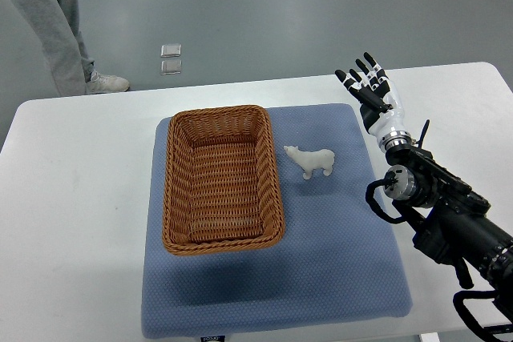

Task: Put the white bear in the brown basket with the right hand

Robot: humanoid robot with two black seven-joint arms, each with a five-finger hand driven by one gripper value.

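**White bear on the blue mat, right hand raised and empty**

A small white toy polar bear figurine (311, 161) stands on its feet on a blue textured fabric mat (337, 262), its head pointing toward the left of the picture. It sits just beside the right long wall of a brown woven wicker basket (174, 198), close to it but not touching. The basket is rectangular, with nothing in it, and lies lengthwise on the left part of the mat, its short ends toward the far and near edges.

The mat covers the middle of a white table (72, 198) with rounded corners. Beyond the table's far edge is a grey smooth floor (280, 14). On that floor, two small square pale plates (171, 59) are set one behind the other. At the top left, a person's legs in grey trousers (52, 18) and a light-coloured shoe (108, 82) stand near the table's far left corner. A brown box corner shows at the top right.

The robot's right hand (370, 90), black and white with jointed fingers, hovers over the table just past the mat's far right corner, to the right of and beyond the bear, well apart from it. Its fingers (353, 76) are spread and extended away from the robot, holding nothing. The black arm (449, 214) runs from the lower right edge up to the wrist.
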